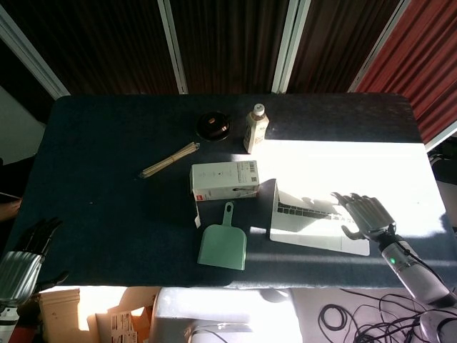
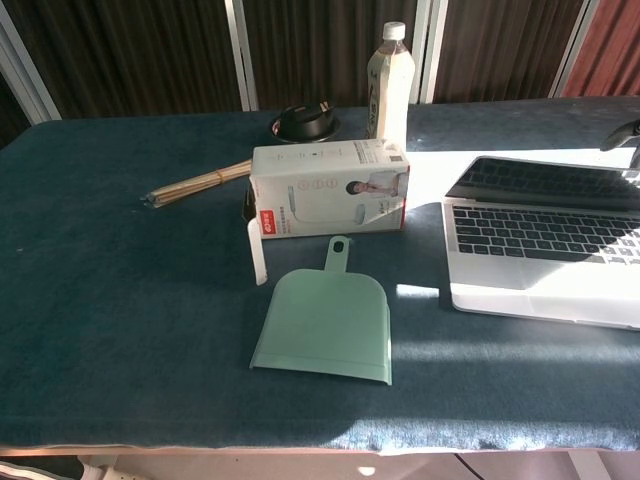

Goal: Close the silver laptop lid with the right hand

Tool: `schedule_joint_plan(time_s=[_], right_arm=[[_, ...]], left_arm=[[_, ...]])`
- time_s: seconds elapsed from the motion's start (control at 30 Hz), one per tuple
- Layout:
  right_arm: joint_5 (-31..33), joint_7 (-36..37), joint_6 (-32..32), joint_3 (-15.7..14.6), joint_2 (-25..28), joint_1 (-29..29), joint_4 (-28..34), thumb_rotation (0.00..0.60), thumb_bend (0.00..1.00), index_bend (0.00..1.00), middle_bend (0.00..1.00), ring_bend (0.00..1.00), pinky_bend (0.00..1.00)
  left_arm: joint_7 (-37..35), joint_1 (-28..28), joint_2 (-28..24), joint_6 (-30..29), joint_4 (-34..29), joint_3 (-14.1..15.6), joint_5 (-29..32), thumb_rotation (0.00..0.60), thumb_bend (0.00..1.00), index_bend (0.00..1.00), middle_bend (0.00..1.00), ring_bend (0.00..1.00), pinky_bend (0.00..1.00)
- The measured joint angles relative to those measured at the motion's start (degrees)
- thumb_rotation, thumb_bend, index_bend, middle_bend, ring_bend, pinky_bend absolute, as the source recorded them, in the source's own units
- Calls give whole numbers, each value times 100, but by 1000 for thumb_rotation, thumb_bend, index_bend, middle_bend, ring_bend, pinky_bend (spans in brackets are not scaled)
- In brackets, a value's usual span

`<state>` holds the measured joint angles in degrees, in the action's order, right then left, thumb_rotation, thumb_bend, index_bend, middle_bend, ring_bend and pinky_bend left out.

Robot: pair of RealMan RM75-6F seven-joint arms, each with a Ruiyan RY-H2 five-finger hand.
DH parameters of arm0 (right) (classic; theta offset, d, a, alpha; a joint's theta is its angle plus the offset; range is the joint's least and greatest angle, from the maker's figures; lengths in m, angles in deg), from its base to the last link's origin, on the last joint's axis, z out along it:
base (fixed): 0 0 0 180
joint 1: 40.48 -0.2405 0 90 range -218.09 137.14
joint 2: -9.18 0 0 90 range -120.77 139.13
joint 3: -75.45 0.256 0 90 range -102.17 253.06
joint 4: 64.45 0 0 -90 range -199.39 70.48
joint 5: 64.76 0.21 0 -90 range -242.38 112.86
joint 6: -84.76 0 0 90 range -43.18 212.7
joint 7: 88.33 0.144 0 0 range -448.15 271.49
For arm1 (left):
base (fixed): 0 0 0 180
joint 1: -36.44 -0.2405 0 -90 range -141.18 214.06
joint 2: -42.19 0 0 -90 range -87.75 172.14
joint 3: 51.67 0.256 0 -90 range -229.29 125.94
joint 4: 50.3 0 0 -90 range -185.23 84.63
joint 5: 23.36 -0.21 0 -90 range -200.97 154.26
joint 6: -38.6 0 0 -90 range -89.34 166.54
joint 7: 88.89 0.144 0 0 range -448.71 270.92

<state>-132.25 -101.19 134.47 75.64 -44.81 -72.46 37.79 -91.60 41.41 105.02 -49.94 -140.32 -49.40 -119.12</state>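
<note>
The silver laptop point(image 1: 308, 227) lies at the right of the table in bright sun, skewed, with its front edge toward me. Its lid point(image 1: 303, 207) leans low over the keyboard point(image 2: 535, 232), still a little way up. My right hand point(image 1: 363, 214) hovers just above the lid with its fingers spread, holding nothing. In the chest view only a dark bit of the right hand point(image 2: 623, 135) shows at the right edge above the lid point(image 2: 560, 183). My left hand point(image 1: 23, 259) hangs off the table's near left corner, fingers extended and holding nothing.
A mint green dustpan point(image 1: 223, 244) lies just left of the laptop. Behind it are a white carton point(image 1: 224, 180), a bottle point(image 1: 255, 128), a black round dish point(image 1: 213, 125) and a bundle of sticks point(image 1: 169, 160). The table's right edge point(image 1: 421, 143) is close to the laptop.
</note>
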Motion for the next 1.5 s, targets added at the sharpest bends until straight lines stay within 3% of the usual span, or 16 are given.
schedule_joint_plan(time_s=[0.4,0.73,1.27,1.5], right_arm=[[-590,599,-107,-246,-262,238,-318,600,354,61,160,91,306],[-1239,1289,-241,-523,-663,415,-953,600,354,54,153,86,305],[-1473,1652,-290,-611,-1512,548,-2011,600,354,33,100,52,260],[-1685,1812,107,-624,-1403,673,-1894,600,354,28,97,47,226]], left_arm=[[54,8,-52,109,-69,-5,112,600,59,0,53,36,132],[44,31,-79,165,-102,-7,128,600,60,0,53,37,132],[-20,64,-107,248,-106,21,107,600,59,0,53,36,132],[-94,29,-120,147,-76,21,74,600,59,0,53,37,132]])
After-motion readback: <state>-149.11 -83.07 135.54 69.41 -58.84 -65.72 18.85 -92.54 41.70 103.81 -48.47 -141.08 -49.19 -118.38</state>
